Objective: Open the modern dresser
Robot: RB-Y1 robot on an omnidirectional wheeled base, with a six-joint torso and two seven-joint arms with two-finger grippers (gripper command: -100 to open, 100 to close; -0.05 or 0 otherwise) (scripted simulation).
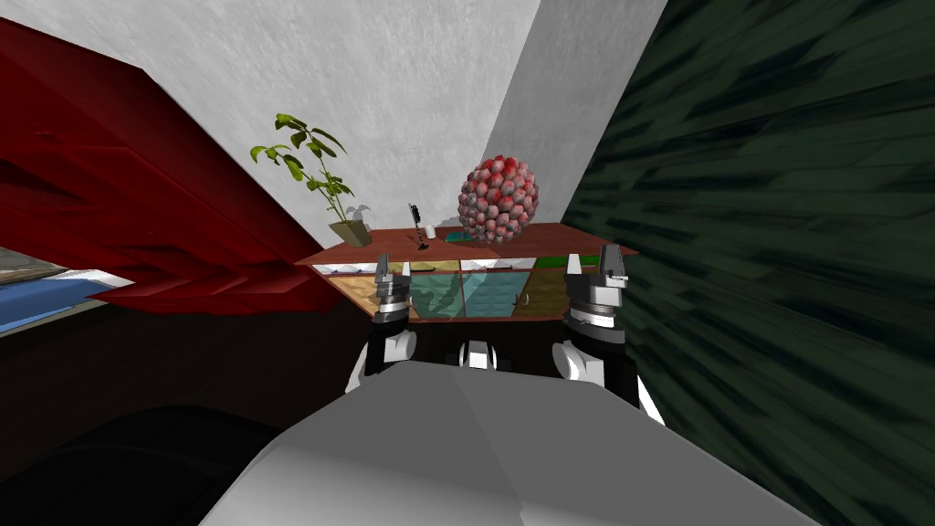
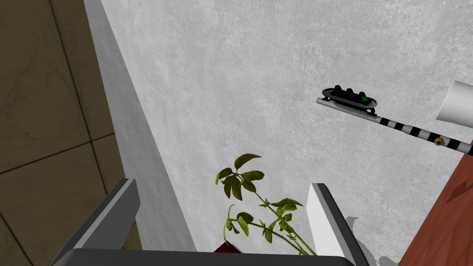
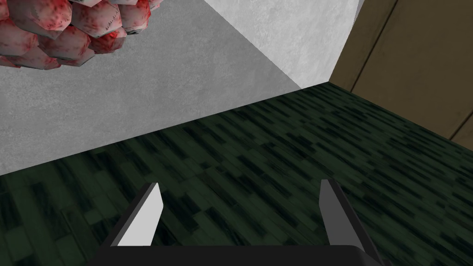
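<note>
Head view has both our forearms raised side by side, wrists upright and fingers pointing up. The dresser (image 1: 466, 294) stands just beyond them and spans the gap from one hand to the other. Our left gripper (image 1: 393, 270) sits before the dresser's left end and our right gripper (image 1: 593, 263) before its right end; we cannot tell whether either touches the front.

Both pairs of fingers are spread apart and grasp nothing. In each wrist view the two thin, flat blades stand wide with only free space between them.

The dresser has a smooth reddish-brown wooden top. Its front is made of flat panels in tan, teal and olive, faintly creased like folded paper.

Beyond the left fingertips rises a plant (image 2: 258, 208) with slim stems and glossy pointed leaves, set in a small tapered pot (image 1: 351, 234). Past the left finger nearer our other hand, a black-and-white striped rod (image 2: 402, 125) and a plain white cylinder (image 2: 456, 108) show against the rough grey wall (image 2: 254, 83). Outward of the left fingers, a deep red cabinet (image 1: 119, 201) slants away.

Beyond the right fingers, on the side nearer our left hand, sits a faceted ball (image 3: 69, 27) of blotchy red and white lumps. Straight past those fingertips runs a dark green wall (image 3: 277, 157), streaked like planks.
</note>
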